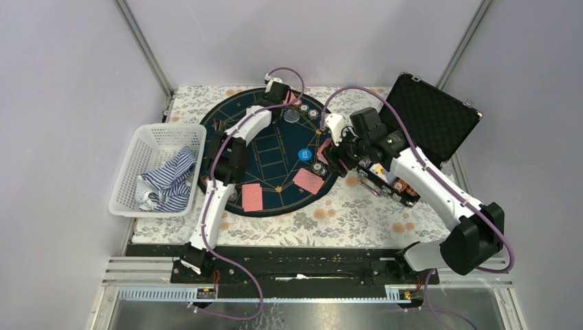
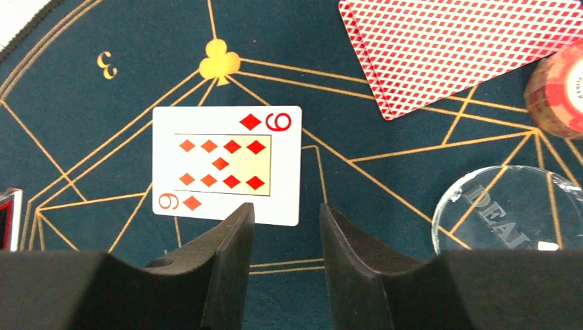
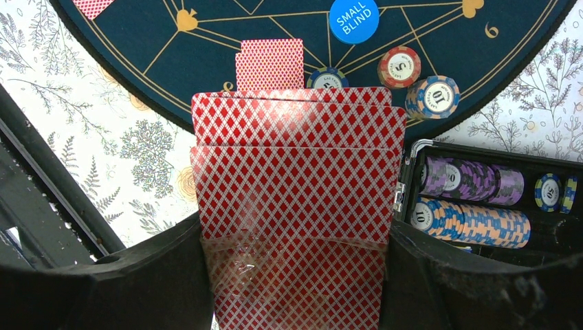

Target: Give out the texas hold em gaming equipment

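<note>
**Fig.** Top, L-wrist and R-wrist views.

**L side.** L claw [image 2: 287,210] sits low over the far part of the mat [image 1: 282,172]. Its jaws are part-open w/ a clear gap and nothing btwn them. A face-up nine of diamonds [image 2: 227,165] lies flat on the mat just ahead of the tips. One tip overlaps the card's edge in view; contact cannot be told. Near it on the mat are a face-down card [image 2: 460,51], a clear dealer button [image 2: 509,213] and a red chip [image 2: 557,86].

**R side.** R claw [image 3: 297,230] hangs above the mat's R rim. Its jaws are closed on a deck of red-backed cards [image 3: 295,172], slightly fanned. Beyond the deck, on the mat, are a blue small-blind button [image 3: 353,19], two red-backed cards [image 3: 269,63] and three chips [image 3: 433,96] close to the rim.

**Near rim of mat.** A pair of cards [image 1: 252,197] lies back-up.

**Off the mat, R.** An open black case [image 1: 430,113] holds rows of chips [image 3: 474,223].

**Off the mat, L.** A white basket [image 1: 130,172] holds a striped cloth [image 1: 168,182].

**Under the mat.** A floral surface [image 3: 103,137].
</note>
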